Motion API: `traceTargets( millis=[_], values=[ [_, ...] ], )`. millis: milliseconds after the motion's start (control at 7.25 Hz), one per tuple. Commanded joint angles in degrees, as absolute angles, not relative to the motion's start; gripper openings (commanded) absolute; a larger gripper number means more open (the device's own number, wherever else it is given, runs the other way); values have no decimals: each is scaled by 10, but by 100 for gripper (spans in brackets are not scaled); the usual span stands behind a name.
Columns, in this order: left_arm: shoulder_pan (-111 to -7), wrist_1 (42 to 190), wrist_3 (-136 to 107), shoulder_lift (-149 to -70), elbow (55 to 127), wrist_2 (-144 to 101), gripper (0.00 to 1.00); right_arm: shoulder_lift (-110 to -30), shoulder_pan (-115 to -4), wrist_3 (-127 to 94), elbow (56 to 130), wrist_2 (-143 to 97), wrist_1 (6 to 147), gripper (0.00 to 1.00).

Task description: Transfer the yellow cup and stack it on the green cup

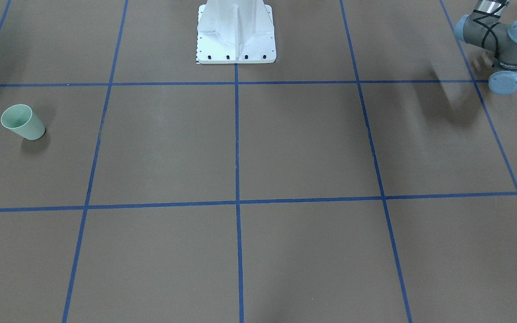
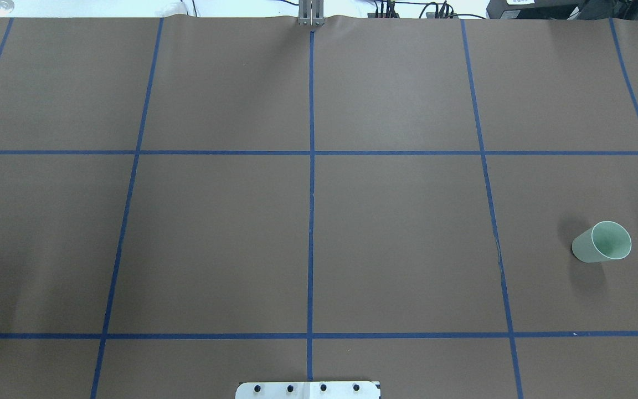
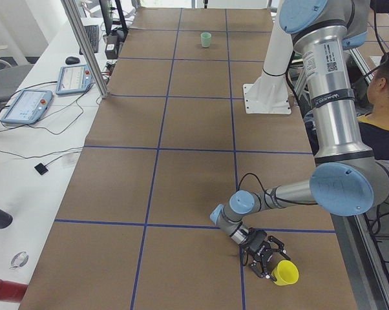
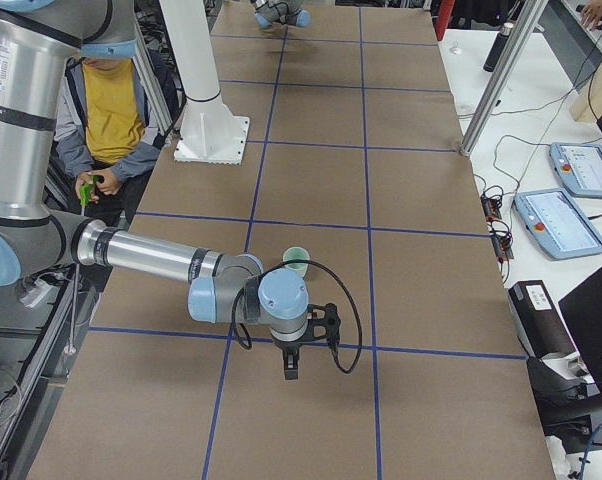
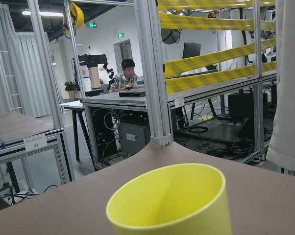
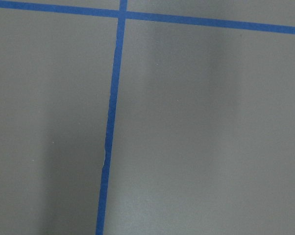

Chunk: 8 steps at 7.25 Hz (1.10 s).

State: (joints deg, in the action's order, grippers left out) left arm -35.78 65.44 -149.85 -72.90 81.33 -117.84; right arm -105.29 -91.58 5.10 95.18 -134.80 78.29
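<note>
Exterior left view places the yellow cup (image 3: pixel 286 274) at the end of the desk (image 3: pixel 188 161) on the robot's left, near the robot-side edge. It sits directly ahead of the left tool (image 3: pixel 269 261), which lies low and addresses it sideways. Whether that tool is clenched on the cup cannot be told. The cup stands upright, mouth up; it is bright, plain and tapered. The green cup (image 4: pixel 297 260) stands upright toward the opposite end, well apart, near the right tool (image 4: pixel 291 366), which is open. The left arm is nearer the yellow cup.
</note>
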Motion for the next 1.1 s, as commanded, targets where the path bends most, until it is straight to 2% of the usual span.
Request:
traceTargets(
  millis=[0, 690, 828, 966],
  values=[
    [-358, 665, -1497, -722, 803, -1177, 100, -1053, -916, 51, 952, -1348, 783, 100],
    [-357, 690, -1499, -722, 762, -1177, 98, -1053, -916, 51, 952, -1348, 782, 100],
    [-357, 689, -1503, -722, 761, -1176, 80, -1053, -916, 51, 952, -1348, 783, 100],
    [-356, 690, -1500, -722, 761, -1176, 52, -1053, -916, 50, 952, -1348, 782, 100]
  ],
)
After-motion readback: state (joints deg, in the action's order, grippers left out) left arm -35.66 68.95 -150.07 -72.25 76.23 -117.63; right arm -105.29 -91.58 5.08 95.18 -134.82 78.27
